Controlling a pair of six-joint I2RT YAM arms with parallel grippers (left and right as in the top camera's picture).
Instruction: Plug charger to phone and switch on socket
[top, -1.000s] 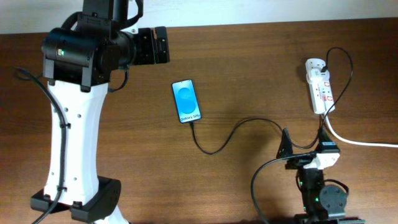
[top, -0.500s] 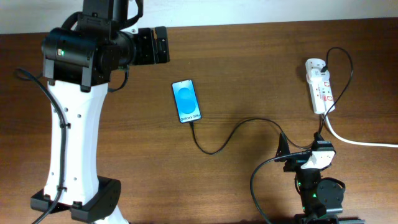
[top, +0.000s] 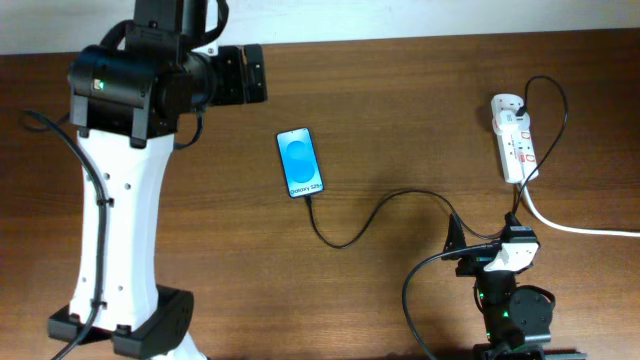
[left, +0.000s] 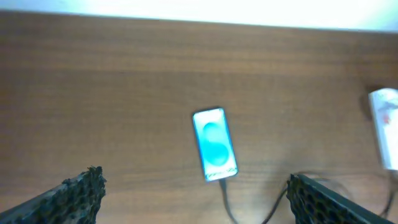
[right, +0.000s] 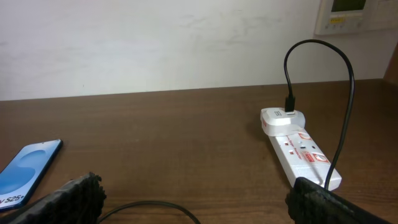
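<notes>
The phone (top: 300, 162) lies flat mid-table, its blue screen lit; it also shows in the left wrist view (left: 215, 144) and the right wrist view (right: 26, 174). The thin black charger cable (top: 390, 197) meets the phone's lower edge and curves right toward the white socket strip (top: 517, 143), where it loops into the white plug (right: 281, 118). The socket also shows in the right wrist view (right: 305, 155). My left gripper (top: 248, 75) is open and empty, high above the table to the phone's upper left (left: 194, 190). My right gripper (top: 487, 245) is open and empty near the front edge (right: 194, 185), below the socket.
A thick white cord (top: 585, 229) runs from the socket off the right edge. The left arm's white body and black base (top: 115, 250) fill the left side. A pale wall (right: 155, 43) stands behind the table's far edge.
My right gripper has come down a little. My left gripper has shifted slightly left. Phone, cable and socket have not moved.
</notes>
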